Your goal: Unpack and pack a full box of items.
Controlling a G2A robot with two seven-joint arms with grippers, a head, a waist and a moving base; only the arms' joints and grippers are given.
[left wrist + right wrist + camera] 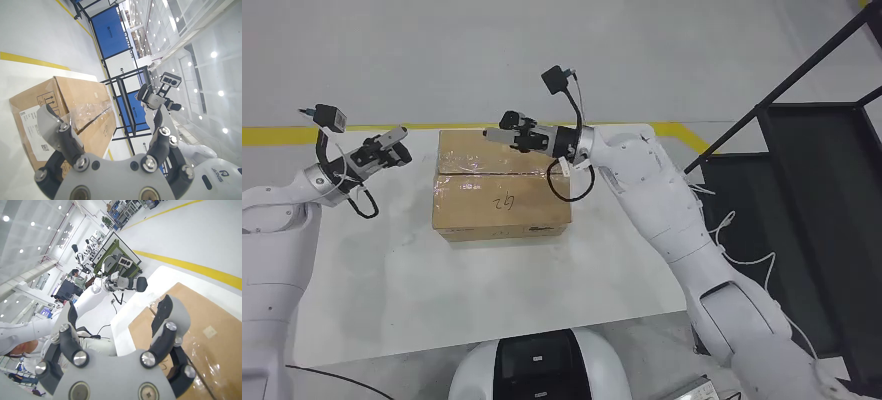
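A closed cardboard box (502, 200) sits toward the far side of the white table (392, 290), with clear tape (492, 177) sealing its top seam. The left gripper (402, 150) hangs near the box's left side, not touching it. The right gripper (499, 128) hovers over its far top edge, and both are spread wide, holding nothing. With the tape intact and nothing bracing the box, tugging at the seam could drag it toward the table's far edge.
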